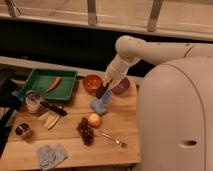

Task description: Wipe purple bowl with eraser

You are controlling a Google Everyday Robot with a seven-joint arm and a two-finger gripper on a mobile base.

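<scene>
**Op:** While my arm hangs over the table (120, 142), the gripper (104, 90) sits just at 9 o'clock of the purple bowl (121, 86). The jaws are squeezed together on nothing, the dark fingers poking down.

**Buddy:** So what's the worry?

**Op:** A few things, imo. The orange bowl (92, 82) is right there at 9 o'clock of the gripper, v. close. If I swing the wrong way I wipe that one, or bump it.

**Buddy:** And under you?

**Op:** The blue sponge (100, 103) lies at 6 o'clock, just below the gripper. Drop too soon and I push the sponge, not the bowl.

**Buddy:** Can the bowl move?

**Op:** I think so. It looks small and light, and it sits near the table's back edge at 12 o'clock. Push hard sideways and it could slide or tip off.

**Buddy:** Eraser ok?

**Op:** It's not in the jaws, I think, tbh can't tell well. So: go toward 3 o'clock, come down soft inside the bowl.
</scene>
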